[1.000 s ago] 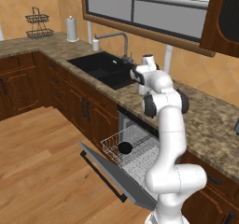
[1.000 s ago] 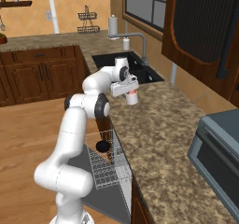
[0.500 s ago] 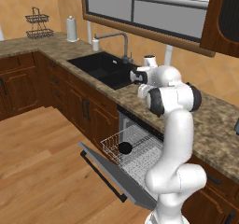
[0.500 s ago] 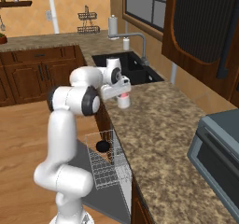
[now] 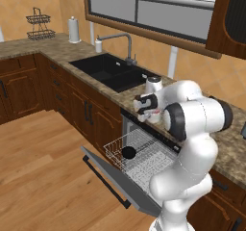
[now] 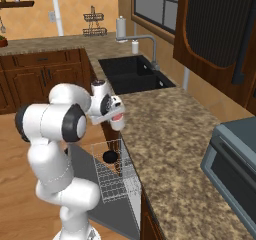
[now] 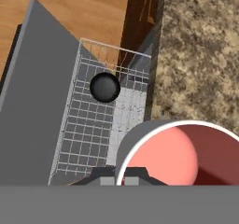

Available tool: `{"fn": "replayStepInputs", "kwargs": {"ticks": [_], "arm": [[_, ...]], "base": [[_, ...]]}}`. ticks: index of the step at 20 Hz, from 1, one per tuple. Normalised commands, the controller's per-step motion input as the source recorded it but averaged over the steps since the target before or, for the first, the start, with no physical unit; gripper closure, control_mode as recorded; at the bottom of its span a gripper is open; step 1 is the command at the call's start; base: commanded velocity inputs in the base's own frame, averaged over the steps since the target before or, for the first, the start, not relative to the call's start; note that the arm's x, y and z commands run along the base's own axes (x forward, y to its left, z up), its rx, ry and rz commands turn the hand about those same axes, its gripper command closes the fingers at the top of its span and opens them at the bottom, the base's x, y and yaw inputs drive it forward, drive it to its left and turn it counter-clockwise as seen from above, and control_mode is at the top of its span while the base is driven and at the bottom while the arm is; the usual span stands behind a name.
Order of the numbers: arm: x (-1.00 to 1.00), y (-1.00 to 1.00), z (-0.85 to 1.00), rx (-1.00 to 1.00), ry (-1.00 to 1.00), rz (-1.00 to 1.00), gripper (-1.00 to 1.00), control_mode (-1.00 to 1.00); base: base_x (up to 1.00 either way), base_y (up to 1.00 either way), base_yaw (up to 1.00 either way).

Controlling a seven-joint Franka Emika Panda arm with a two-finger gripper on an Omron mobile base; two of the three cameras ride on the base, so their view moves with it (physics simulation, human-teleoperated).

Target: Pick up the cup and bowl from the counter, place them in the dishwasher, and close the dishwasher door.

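Care was needed because the gripper (image 6: 113, 118), clenched on the cup (image 6: 116, 119), hung above the rack (image 7: 100, 125), with the bowl (image 7: 104, 87) below it, so lowering slowly beside the bowl seemed best.

The gripper (image 5: 144, 110) holds the cup (image 5: 154, 115) above the dishwasher (image 5: 144, 155) rack; the bowl (image 5: 128, 152) lies in that rack, door (image 5: 115, 177) down.

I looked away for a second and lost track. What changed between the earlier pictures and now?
The arm swung the gripper, still shut on the cup, off the counter toward the open dishwasher. The bowl stayed in the rack, and the dishwasher door stayed down.
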Motion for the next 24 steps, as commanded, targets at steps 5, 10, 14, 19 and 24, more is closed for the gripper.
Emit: {"fn": "replayStepInputs", "kwargs": {"ticks": [5, 10, 14, 19, 24], "arm": [[-0.90, 0.39, -0.50, 0.00, 0.01, -0.07, 1.00, -1.00], [-0.20, 0.31, -0.89, 0.00, 0.02, -0.09, 1.00, -1.00], [0.15, 0.05, -1.00, -0.01, 0.01, -0.11, 1.00, -1.00], [0.35, 0.00, -0.99, -0.06, 0.00, -0.14, 1.00, -1.00], [0.21, 0.00, -0.97, -0.07, 0.00, -0.15, 1.00, -1.00]], "base": [[0.00, 0.00, 0.00], [0.00, 0.00, 0.00], [0.00, 0.00, 0.00], [0.00, 0.00, 0.00], [0.00, 0.00, 0.00]]}}
